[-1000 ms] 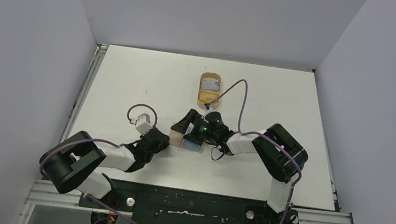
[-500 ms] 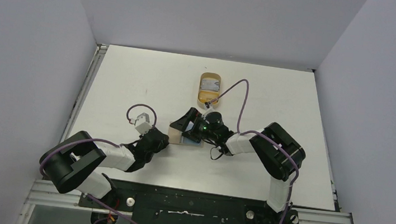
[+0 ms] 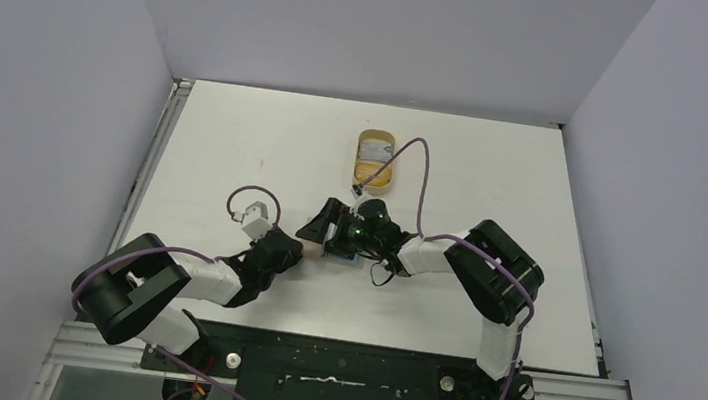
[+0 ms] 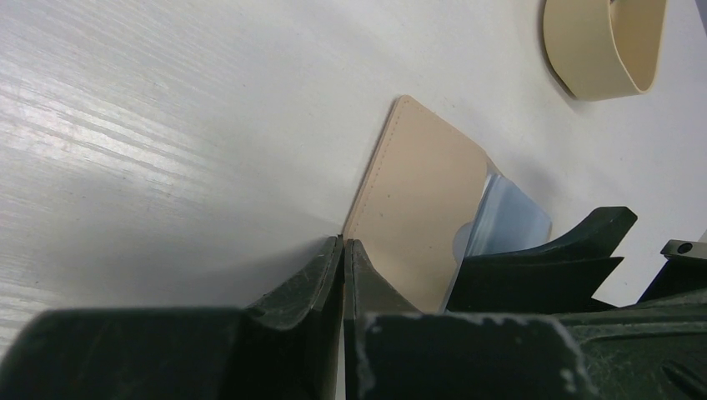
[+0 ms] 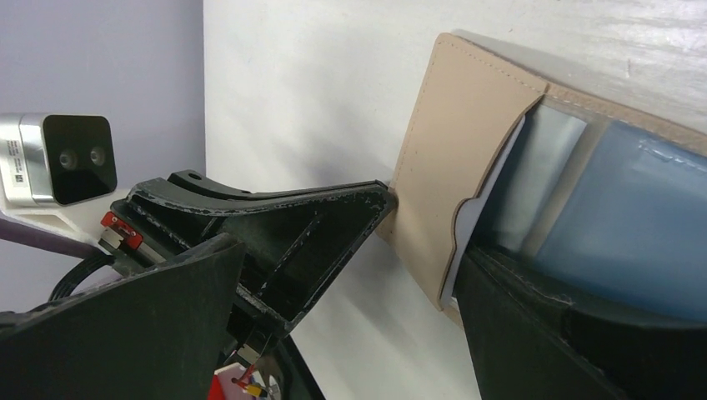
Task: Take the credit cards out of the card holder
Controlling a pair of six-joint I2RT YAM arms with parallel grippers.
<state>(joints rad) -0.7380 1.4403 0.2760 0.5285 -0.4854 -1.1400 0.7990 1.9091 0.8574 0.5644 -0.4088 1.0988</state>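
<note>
Beige-tan flat bifold card holder [image 5: 467, 158] lies open on the white desk [image 4: 167, 100], midway between the arms; left fingers [image 4: 313, 287] are clenched on its edge, pinning it; right fingers [image 5: 542, 342] are spread wide, one tip at the pocket over the light blue plastic credit cards [image 5: 617, 217]. Extraction's in hand, I'd say; next the right fingers must nip a card's exposed edge and slide it out while the left holds firm.

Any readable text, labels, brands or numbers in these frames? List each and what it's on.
No text is legible in any view.
Silver wrist camera: small dark print on its side, too small to read.
Light blue card: no print on the exposed part.
Card holder: plain, stitching only.
Oval dish: no marking on its wall; its contents are too blurred to read in the top view.
</note>
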